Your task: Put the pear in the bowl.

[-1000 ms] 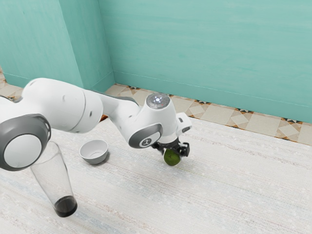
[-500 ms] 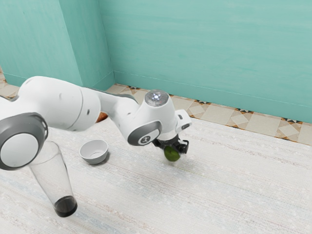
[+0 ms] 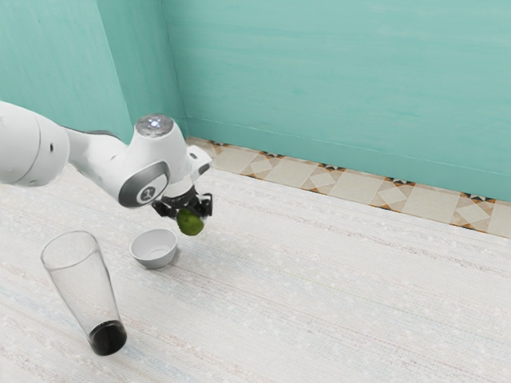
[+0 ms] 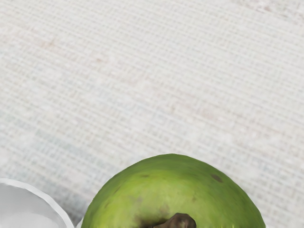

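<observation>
Green pear (image 3: 191,225) clamped in the gripper (image 3: 188,211), left of centre in the exterior view.
The pale bowl (image 3: 153,259) sits near it, lower and further left, on the whitish worktop (image 3: 335,295); a tall clear glass (image 3: 86,287) stands at lower left.

A green pear (image 4: 173,185) is showing its brown stem (image 4: 180,221); what looks like a white bowl (image 4: 23,204) is sitting on the pale tabletop (image 4: 152,85).

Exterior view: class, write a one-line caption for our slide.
A pincer holds a green pear above the table, near a white bowl and a tall glass.
</observation>
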You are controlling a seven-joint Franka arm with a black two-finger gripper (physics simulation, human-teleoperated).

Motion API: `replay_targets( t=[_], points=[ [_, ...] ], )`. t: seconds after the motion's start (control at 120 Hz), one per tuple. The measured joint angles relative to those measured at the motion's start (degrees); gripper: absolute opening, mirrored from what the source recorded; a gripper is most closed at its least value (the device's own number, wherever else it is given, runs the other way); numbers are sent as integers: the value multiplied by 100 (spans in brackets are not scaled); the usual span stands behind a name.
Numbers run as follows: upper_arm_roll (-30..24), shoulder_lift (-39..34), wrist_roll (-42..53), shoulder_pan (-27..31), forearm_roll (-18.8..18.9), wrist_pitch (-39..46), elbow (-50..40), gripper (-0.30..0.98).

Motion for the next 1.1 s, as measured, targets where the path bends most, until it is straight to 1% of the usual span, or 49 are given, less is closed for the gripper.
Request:
replay_targets(
  t=[0.092, 0.2, 0.342, 0.508, 0.75, 0.892, 1.033, 1.1],
  points=[
    [0, -111, -39, 271, 8, -9, -132, 15],
    [0, -213, -73, 456, 8, -90, -225, 15],
    [-7, -435, -120, 493, -33, -497, -325, 14],
    [-19, -494, -156, 483, -206, -952, -398, 16],
    [-52, -468, -55, 455, -409, -1177, -376, 39],
    [-59, -440, 40, 452, -481, -1205, -365, 50],
    [-63, -431, 120, 448, -507, -1214, -356, 58],
    [-153, -608, 152, 449, -511, -1222, -341, 60]
  ],
)
